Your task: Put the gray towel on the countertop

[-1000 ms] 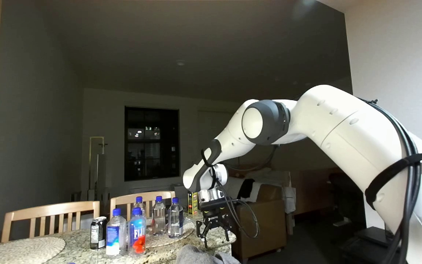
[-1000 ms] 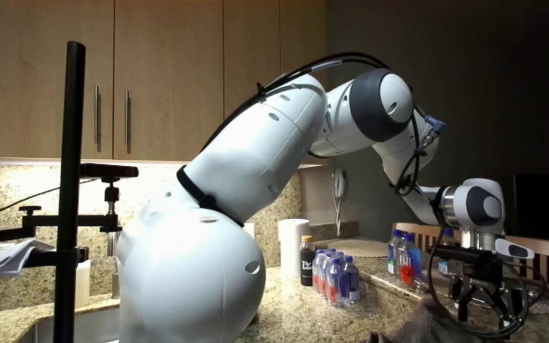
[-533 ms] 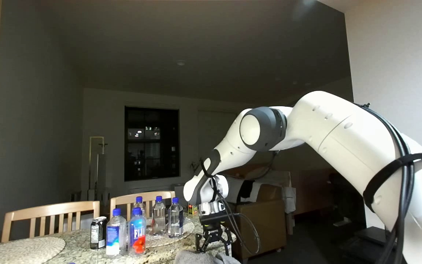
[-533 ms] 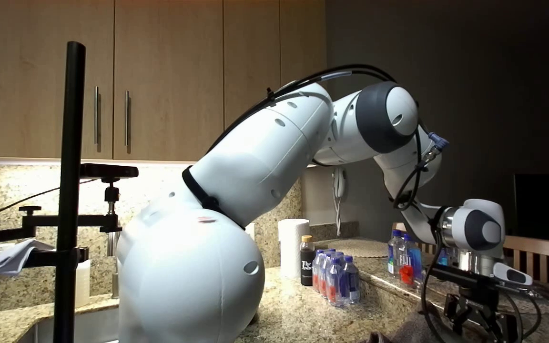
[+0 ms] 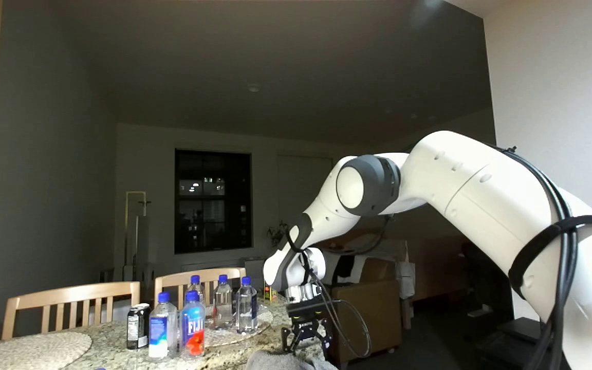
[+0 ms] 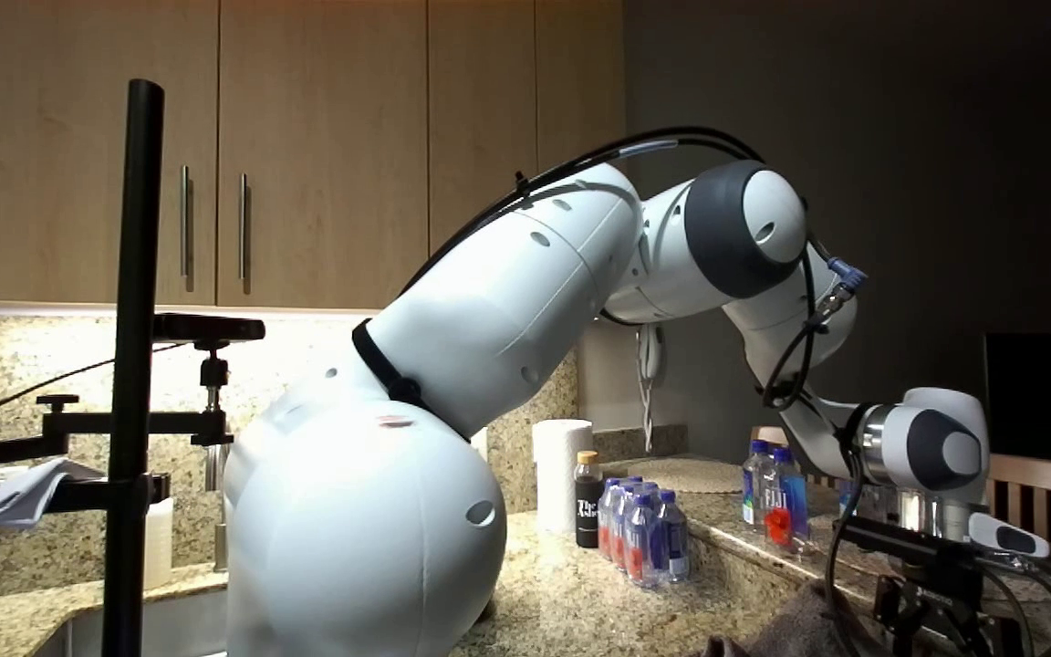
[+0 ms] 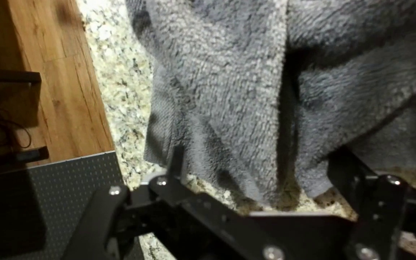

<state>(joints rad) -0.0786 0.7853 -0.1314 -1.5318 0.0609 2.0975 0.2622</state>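
The gripper [image 7: 258, 162] is spread wide at one end of the fluffy gray towel [image 7: 229, 90], which lies all wrinkly on the speckled bench [image 7: 121, 86] near its edge. Farther back, in an exterior view, stand water bottles [image 5: 192, 325] with blue caps, then wooden chairs [image 5: 72, 294], then a dark window [image 5: 213, 203].

White robot arm [image 6: 507, 292] with dark-grey joints, arched to the right in an exterior view. Black two-fingered gripper [image 6: 943, 630] at its end, pointing down, fingers apart, cropped by bottom edge. Fuzzy dark-gray towel [image 6: 795, 630] just left of it in frame, also cropped; contact unclear. Speckled beige granite countertop [image 6: 580, 616] holds clustered clear blue-capped bottles [image 6: 640, 538], dark tan-capped bottle [image 6: 587, 511], white paper-towel roll [image 6: 562, 474]. Pale wood cabinets [image 6: 325, 182] above.
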